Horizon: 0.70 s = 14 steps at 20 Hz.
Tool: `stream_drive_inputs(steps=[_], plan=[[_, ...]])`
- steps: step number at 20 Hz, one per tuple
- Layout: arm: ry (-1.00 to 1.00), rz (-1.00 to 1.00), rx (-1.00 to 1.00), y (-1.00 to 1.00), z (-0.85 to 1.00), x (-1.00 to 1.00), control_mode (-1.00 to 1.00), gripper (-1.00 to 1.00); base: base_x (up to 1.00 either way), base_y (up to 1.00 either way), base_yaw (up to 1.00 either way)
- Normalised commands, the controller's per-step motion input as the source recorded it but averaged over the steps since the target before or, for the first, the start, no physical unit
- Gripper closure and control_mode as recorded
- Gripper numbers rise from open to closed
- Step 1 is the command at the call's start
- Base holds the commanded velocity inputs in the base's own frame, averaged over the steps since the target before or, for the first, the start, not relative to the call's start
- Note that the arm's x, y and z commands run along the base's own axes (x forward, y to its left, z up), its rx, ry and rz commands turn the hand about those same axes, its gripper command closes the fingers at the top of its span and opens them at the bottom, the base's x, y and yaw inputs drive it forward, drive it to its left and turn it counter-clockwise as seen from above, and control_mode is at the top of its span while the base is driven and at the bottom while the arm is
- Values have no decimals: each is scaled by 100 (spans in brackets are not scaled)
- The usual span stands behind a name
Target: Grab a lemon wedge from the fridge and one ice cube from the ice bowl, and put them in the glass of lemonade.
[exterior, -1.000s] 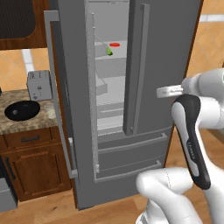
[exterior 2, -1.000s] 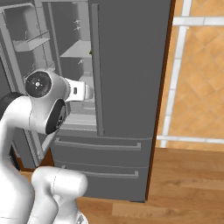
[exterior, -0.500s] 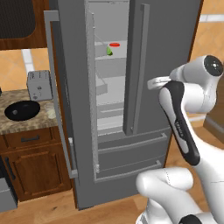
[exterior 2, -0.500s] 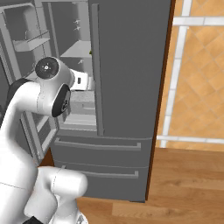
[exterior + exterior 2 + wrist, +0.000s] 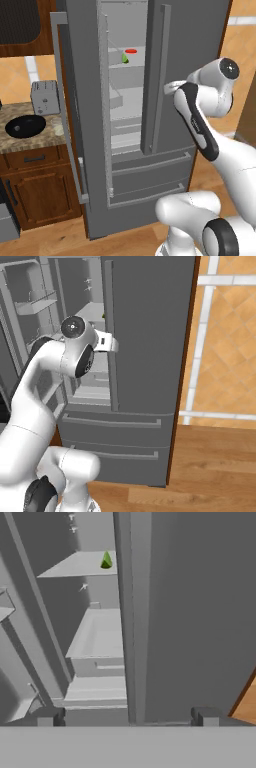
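So the gripper (image 5: 127, 716) is spread wide with nothing between the fingers, and the two dark fingertips (image 5: 47, 716) sit far apart at the bottom of the hand view. It's hanging right in front of the fridge (image 5: 195, 30), just about at the edge of the closed right door, and the long bar handle (image 5: 129, 612) runs straight up between the tips. No contact with the handle as far as I can tell.

The left door (image 5: 65, 100) is swung open, so you can see the shelves inside. The lemon wedge (image 5: 106, 560) is up on a high shelf, a small yellow-green pointy bit, and from the left base view there's a red round item (image 5: 131, 51) just beside it. Well above where the gripper is.

Off to the left of the fridge there's a speckled counter (image 5: 15, 142) on wooden cabinets. The ice bowl (image 5: 25, 125), glossy black, sits on it, with a grey toaster (image 5: 45, 97) behind it near the wall. Something pale sits by the counter's right end, too small to say for sure.
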Motion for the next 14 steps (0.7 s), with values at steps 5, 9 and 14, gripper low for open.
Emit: stream_drive_inputs(steps=[5,9,14], plan=[[-6,5,0,0,-24,67,-100,-100,0,0,0],[-8,8,0,-4,-24,64,-100,-100,0,0,0],[0,4,0,0,-13,63,-100,-100,0,0,0]])
